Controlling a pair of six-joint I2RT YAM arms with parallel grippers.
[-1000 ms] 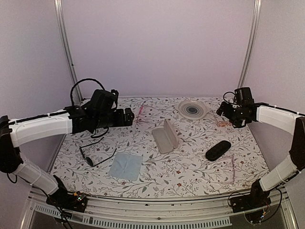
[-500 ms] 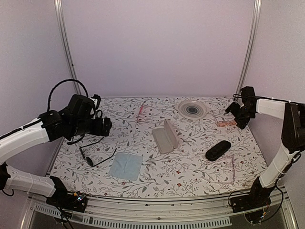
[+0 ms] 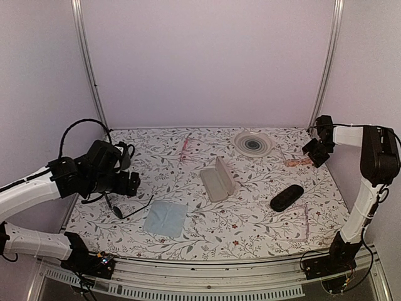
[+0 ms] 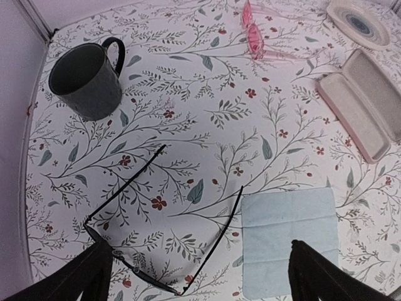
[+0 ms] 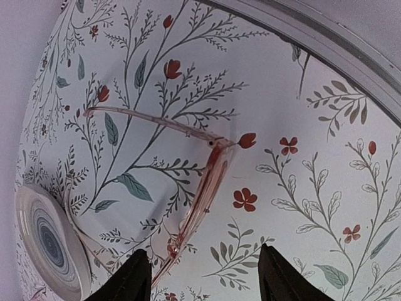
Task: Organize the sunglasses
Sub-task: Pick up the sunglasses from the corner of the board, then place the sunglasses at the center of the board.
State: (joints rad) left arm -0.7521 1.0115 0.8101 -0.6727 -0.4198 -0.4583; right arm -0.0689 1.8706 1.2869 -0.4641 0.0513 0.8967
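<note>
**Left arm arrives over the sunglasses**

The sunglasses (image 3: 118, 211) lie on the front left part of the table (image 3: 250, 233), temples unfolded, just beside the blue cloth (image 3: 166, 217). They have not shifted in the last second.

The change is above them. The left gripper (image 3: 130, 184) has swung from the back middle of the table to the left side and come down, but it still hangs well above the pair. In the left wrist view its jaws are spread wide and empty. The thin black front frame lies on the table between the two dark fingers (image 4: 88, 276), and no contact shows. The mug (image 4: 88, 78) stands well apart behind.

This looks like the approach, with the pick-up itself not yet begun. The wire is thin and flat on the table, so the fingers will probably need to drop right to the surface. A closing jaw could push the frame aside or bend it. The open pale case (image 3: 218, 179), well apart to the right, is the likely destination.

At the back right corner, the right gripper (image 3: 316, 152) has drawn in over the pale pink glasses (image 5: 210, 175) near the plate (image 3: 254, 143). Its jaws have narrowed but stand apart. Whether they touch that frame cannot be told, and it too seems to be among the glasses to organize.
</note>
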